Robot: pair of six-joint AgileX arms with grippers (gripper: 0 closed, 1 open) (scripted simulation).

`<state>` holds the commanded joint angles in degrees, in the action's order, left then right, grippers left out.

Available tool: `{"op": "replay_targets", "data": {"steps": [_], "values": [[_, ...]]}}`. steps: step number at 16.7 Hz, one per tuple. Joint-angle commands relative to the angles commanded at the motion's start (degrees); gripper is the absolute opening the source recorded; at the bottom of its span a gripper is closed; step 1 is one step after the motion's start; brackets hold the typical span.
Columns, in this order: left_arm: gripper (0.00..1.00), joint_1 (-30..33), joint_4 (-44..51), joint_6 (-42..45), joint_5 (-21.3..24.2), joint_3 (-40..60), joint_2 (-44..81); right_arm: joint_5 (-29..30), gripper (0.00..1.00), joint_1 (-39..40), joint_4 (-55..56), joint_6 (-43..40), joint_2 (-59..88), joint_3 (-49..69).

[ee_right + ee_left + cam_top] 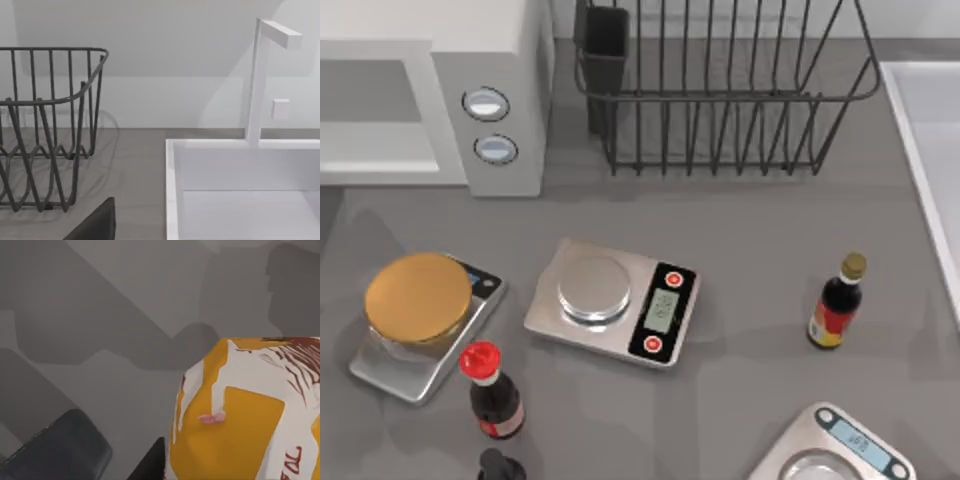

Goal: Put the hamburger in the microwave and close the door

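The white microwave [500, 60] stands at the table's back left, its grey side panel carrying two round silver-blue buttons [486, 104]. Left of the panel its front shows as a grey recess over a white ledge; I cannot tell how the door stands. The hamburger is out of view. A plain golden-brown disc [418, 296] lies on the left scale and is not the hamburger. Dark parts of my left gripper [112, 462] hang low over the grey table beside a yellow-and-white labelled thing [245, 415]. A dark part of my right gripper [95, 225] shows near the white sink [172, 200].
A silver scale [612, 300] sits mid-table, another [390, 350] under the disc, a third [840, 450] at front right. A red-capped bottle [492, 390] and a dark cap [500, 465] stand front left, a gold-capped bottle [837, 305] at right. A black wire rack [720, 90] is behind.
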<state>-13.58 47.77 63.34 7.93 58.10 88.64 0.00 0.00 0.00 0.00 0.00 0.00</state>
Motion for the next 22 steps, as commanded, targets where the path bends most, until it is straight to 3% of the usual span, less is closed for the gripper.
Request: {"op": "replay_targets", "data": {"steps": [15,19,22], "values": [[0.00,0.29,-79.70,-46.25,6.75,-11.83,21.77,0.00,1.00,0.00,0.00,0.00,0.00,0.00],[0.00,-0.39,-94.27,-53.72,7.34,-14.13,26.13,0.00,1.00,0.00,0.00,0.00,0.00,0.00],[0.00,-0.73,-99.78,-56.63,7.59,-15.02,27.76,0.00,1.00,0.00,0.00,0.00,0.00,0.00]]}}
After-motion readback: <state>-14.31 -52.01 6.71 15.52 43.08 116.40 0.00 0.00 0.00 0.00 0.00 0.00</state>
